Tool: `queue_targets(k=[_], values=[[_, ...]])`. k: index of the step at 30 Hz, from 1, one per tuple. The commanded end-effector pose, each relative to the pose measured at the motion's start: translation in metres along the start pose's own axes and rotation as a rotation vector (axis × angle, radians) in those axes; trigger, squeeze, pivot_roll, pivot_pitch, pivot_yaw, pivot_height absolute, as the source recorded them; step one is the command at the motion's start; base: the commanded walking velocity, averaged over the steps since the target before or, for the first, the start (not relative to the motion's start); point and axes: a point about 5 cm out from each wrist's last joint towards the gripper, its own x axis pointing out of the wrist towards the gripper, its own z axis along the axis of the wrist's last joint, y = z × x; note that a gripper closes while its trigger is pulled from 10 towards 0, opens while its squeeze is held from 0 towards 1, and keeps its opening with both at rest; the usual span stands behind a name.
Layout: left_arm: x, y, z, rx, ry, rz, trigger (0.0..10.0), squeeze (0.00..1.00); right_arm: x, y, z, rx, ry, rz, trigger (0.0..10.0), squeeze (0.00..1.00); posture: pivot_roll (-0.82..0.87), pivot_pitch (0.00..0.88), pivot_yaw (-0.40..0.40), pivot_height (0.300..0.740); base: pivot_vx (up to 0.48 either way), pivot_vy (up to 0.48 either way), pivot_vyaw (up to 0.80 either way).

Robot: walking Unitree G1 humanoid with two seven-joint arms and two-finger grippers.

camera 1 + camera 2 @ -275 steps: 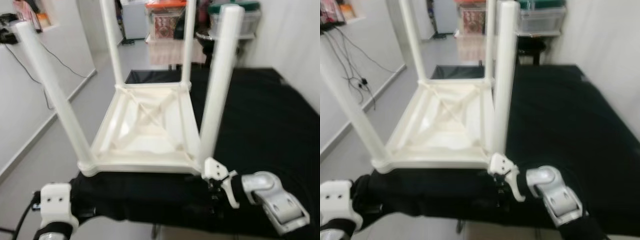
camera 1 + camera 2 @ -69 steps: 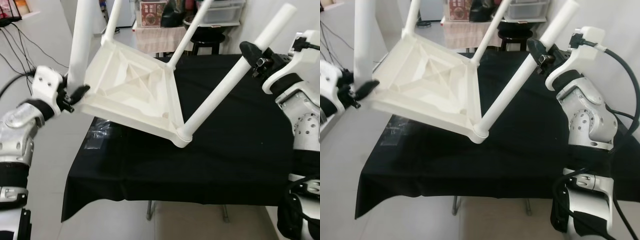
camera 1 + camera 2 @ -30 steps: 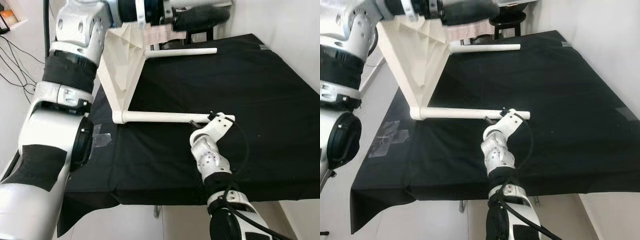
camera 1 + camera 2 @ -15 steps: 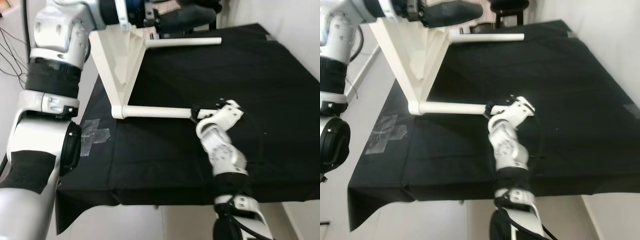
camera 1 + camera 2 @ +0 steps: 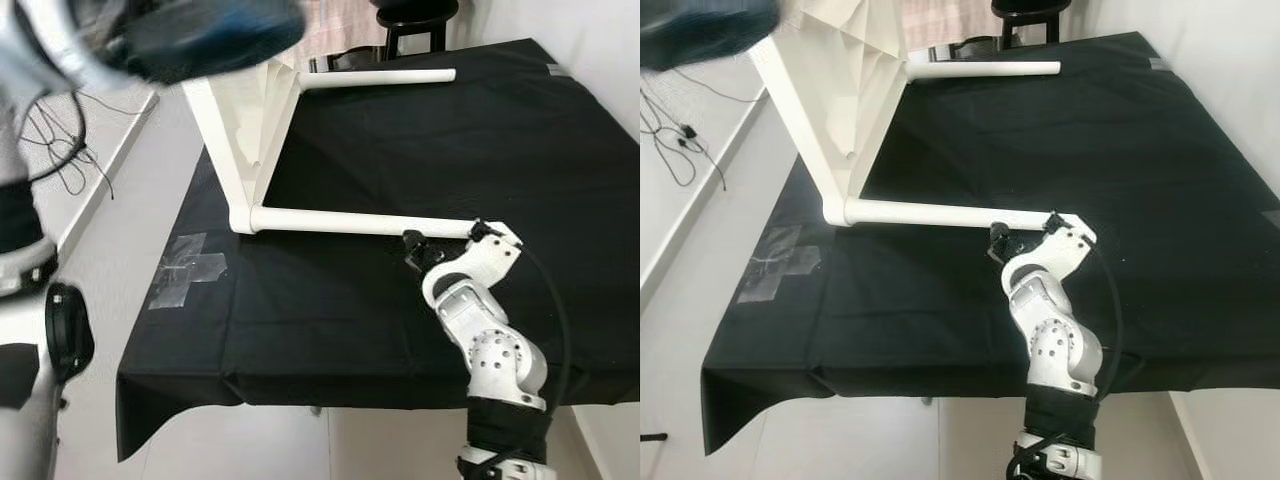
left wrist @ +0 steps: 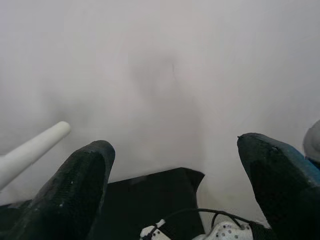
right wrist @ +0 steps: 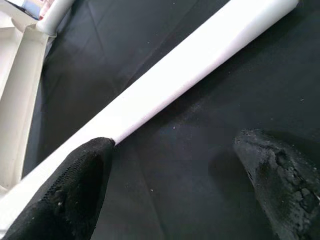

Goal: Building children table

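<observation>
Right gripper (image 5: 412,243) fingers (image 7: 80,170) spread, left gripper (image 6: 175,195) raised, fingers apart

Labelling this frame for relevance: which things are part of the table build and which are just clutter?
Job:
white children's table, lying on its side
its near leg
right pincer, open beside that leg
left pincer, open, raised
black cloth-covered worktop

Lying about:
tape patch
black stool
floor cables

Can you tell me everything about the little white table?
The white table looks like plastic and is tipped on its side on the black cloth. Two round legs show: the near leg and the far leg both point sideways across the cloth. Its ribbed underside shows. The right tool is open beside the near leg's end.
</observation>
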Motion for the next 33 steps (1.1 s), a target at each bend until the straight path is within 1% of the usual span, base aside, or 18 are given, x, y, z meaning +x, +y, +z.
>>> queue_targets(k=[1, 2, 3, 4, 5, 6, 7, 9, 11, 14, 17, 18, 21, 23, 24, 26, 29, 33], values=[[-0.003, -0.006, 0.008, 0.015, -0.010, 0.001, 10.0, 0.00, -0.003, 0.002, -0.003, -0.007, 0.013, 0.017, 10.0, 1.00, -0.10, 0.072, 0.103, 0.740, 0.000, 0.000, 0.00], [-0.009, -0.011, 0.004, 0.005, -0.031, 0.039, 10.0, 0.00, -0.003, 0.005, 0.004, -0.031, -0.015, 0.049, 10.0, 0.96, -0.10, 0.069, 0.099, 0.740, 0.000, 0.000, 0.00], [-0.014, -0.017, 0.000, 0.002, -0.043, 0.078, 10.0, 0.00, -0.003, 0.008, 0.011, -0.067, -0.052, 0.075, 10.0, 0.84, -0.10, 0.068, 0.100, 0.740, 0.000, 0.000, 0.00], [-0.014, -0.017, 0.000, 0.002, -0.043, 0.078, 10.0, 0.00, -0.003, 0.008, 0.011, -0.067, -0.052, 0.075, 10.0, 0.84, -0.10, 0.068, 0.100, 0.740, 0.000, 0.000, 0.00], [-0.021, -0.023, -0.009, -0.014, -0.052, 0.134, 10.0, 0.00, -0.003, 0.013, 0.020, -0.104, -0.097, 0.113, 10.0, 0.56, -0.10, 0.062, 0.096, 0.740, 0.000, 0.000, 0.00], [-0.021, -0.023, -0.009, -0.014, -0.052, 0.134, 10.0, 0.00, -0.003, 0.013, 0.020, -0.104, -0.097, 0.113, 10.0, 0.56, -0.10, 0.062, 0.096, 0.740, 0.000, 0.000, 0.00], [-0.035, -0.032, -0.038, -0.039, -0.069, 0.316, 10.0, 0.00, -0.002, 0.021, 0.038, -0.210, -0.201, 0.186, 10.0, 0.00, -0.10, 0.052, 0.096, 0.740, 0.000, 0.000, 0.00], [-0.048, -0.038, -0.063, -0.083, -0.086, 0.492, 10.0, 0.00, -0.002, 0.026, 0.047, -0.317, -0.263, 0.226, 10.0, 0.00, -0.10, 0.049, 0.097, 0.740, 0.000, 0.000, 0.00], [-0.053, -0.040, -0.072, -0.101, -0.092, 0.557, 10.0, 0.00, -0.001, 0.027, 0.048, -0.363, -0.279, 0.237, 10.0, 0.00, -0.10, 0.048, 0.098, 0.740, 0.000, 0.000, 0.00], [-0.073, -0.045, -0.125, -0.158, -0.021, 0.876, 10.0, 0.00, 0.000, 0.030, 0.038, -0.594, -0.312, 0.285, 10.0, 0.00, -0.09, 0.039, 0.084, 0.740, 0.000, 0.000, 0.00], [-0.077, -0.049, -0.137, -0.164, 0.015, 0.941, 10.0, 0.00, 0.001, 0.030, 0.034, -0.631, -0.309, 0.295, 10.0, 0.00, -0.09, 0.039, 0.084, 0.740, 0.000, 0.000, 0.00], [-0.080, -0.055, -0.153, -0.173, 0.066, 1.029, 10.0, 0.00, 0.003, 0.027, 0.026, -0.649, -0.287, 0.290, 10.0, 0.00, -0.09, 0.035, 0.081, 0.740, 0.000, 0.000, 0.00], [-0.082, -0.064, -0.171, -0.182, 0.138, 1.102, 10.0, 0.00, 0.005, 0.024, 0.016, -0.674, -0.261, 0.289, 10.0, 0.00, -0.08, 0.028, 0.075, 0.740, 0.000, 0.000, 0.00], [-0.085, -0.090, -0.200, -0.186, 0.300, 1.212, 10.0, 0.00, 0.009, 0.015, -0.005, -0.726, -0.209, 0.298, 10.0, 0.00, -0.07, 0.024, 0.069, 0.740, 0.000, 0.000, 0.00], [-0.085, -0.090, -0.200, -0.186, 0.300, 1.212, 10.0, 0.00, 0.009, 0.015, -0.005, -0.726, -0.209, 0.298, 10.0, 0.00, -0.07, 0.024, 0.069, 0.740, 0.000, 0.000, 0.00], [-0.089, -0.111, -0.216, -0.137, 0.453, 1.266, 10.0, 0.00, 0.010, 0.009, -0.016, -0.762, -0.193, 0.318, 10.0, 0.00, -0.07, 0.016, 0.057, 0.740, 0.000, 0.000, 0.00], [-0.093, -0.121, -0.224, -0.094, 0.523, 1.306, 10.0, 0.00, 0.011, 0.006, -0.021, -0.794, -0.197, 0.335, 10.0, 0.00, -0.07, 0.015, 0.055, 0.740, 0.000, 0.000, 0.00], [-0.097, -0.125, -0.227, -0.107, 0.507, 1.372, 10.0, 0.00, 0.012, 0.005, -0.023, -0.800, -0.198, 0.344, 10.0, 0.00, -0.07, 0.007, 0.047, 0.740, 0.000, 0.000, 0.00]])
